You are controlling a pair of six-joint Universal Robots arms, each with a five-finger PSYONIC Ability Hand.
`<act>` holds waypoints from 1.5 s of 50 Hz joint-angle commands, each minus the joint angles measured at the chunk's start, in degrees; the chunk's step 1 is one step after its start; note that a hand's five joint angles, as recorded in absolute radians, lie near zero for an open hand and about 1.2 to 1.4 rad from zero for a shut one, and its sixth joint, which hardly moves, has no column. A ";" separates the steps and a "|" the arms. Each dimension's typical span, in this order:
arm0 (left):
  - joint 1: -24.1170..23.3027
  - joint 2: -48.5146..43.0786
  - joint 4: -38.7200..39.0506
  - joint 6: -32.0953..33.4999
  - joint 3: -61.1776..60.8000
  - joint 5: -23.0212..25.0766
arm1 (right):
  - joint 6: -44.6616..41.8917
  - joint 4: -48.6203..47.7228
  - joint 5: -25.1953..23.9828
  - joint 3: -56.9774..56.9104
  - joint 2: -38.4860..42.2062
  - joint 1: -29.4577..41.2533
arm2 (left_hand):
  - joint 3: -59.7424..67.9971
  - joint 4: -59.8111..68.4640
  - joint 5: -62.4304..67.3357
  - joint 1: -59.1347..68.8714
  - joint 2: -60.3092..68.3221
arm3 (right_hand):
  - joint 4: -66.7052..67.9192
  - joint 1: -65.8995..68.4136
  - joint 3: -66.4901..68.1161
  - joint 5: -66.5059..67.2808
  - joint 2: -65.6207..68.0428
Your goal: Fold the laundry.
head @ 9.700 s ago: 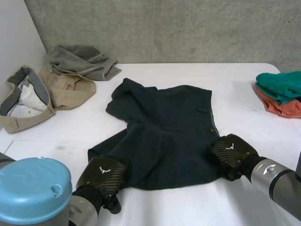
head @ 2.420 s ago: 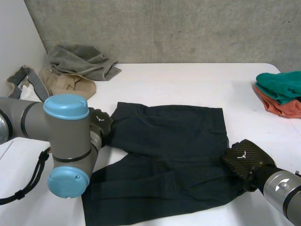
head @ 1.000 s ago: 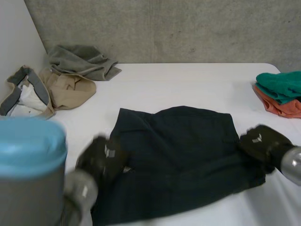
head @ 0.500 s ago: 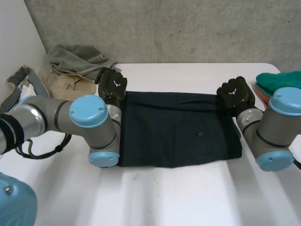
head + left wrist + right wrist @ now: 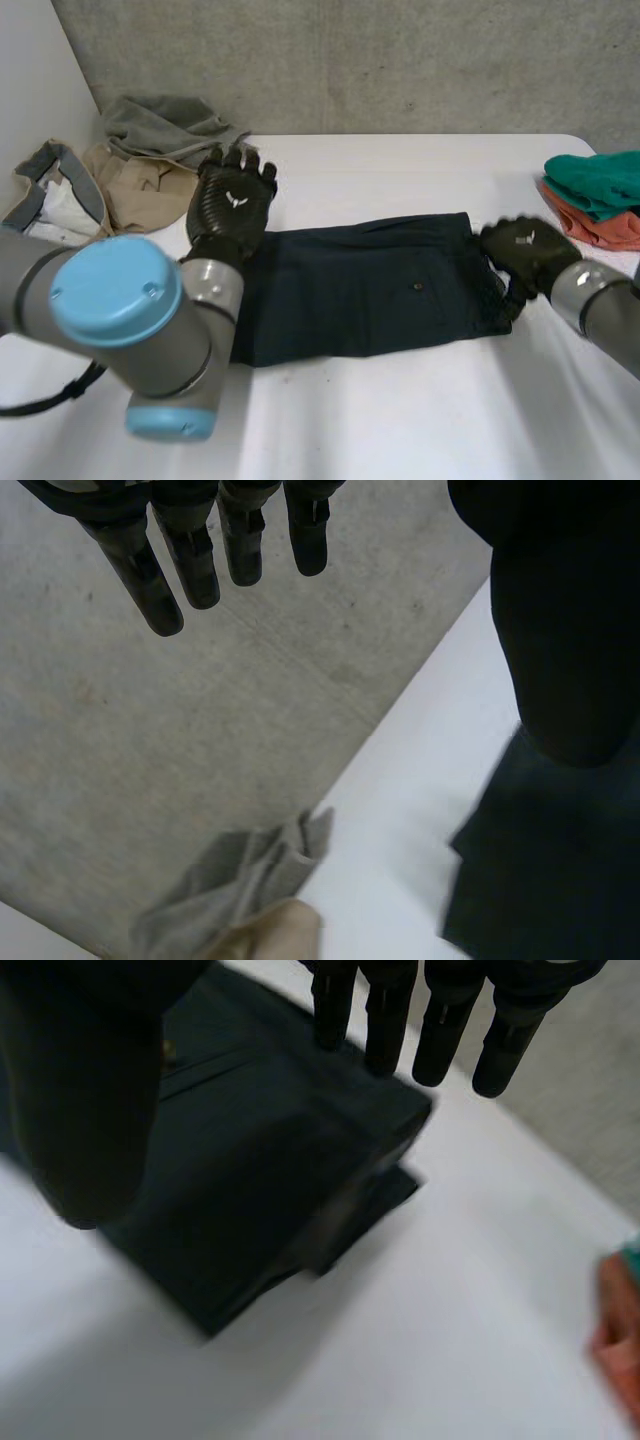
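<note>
Surface: white table under a concrete wall, with a folded stack at its right edge.
Garment: dark shorts lie mid-table as a folded band, long axis running left to right.
Left hand: raised over the band's left end, fingers straight and spread, holding nothing.
Right hand: low at the band's right end, fingers straight, gripping nothing.
Next move: we judge a crosswise fold; each hand is nearest its own end.
</note>
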 commanded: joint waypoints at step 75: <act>-4.39 2.20 -5.99 -9.01 8.27 6.49 | 32.85 -14.67 -14.63 -2.65 -11.54 6.19 | -1.66 -1.26 -2.40 -0.50 -1.32 | -7.75 -7.13 -7.90 -8.30 -7.95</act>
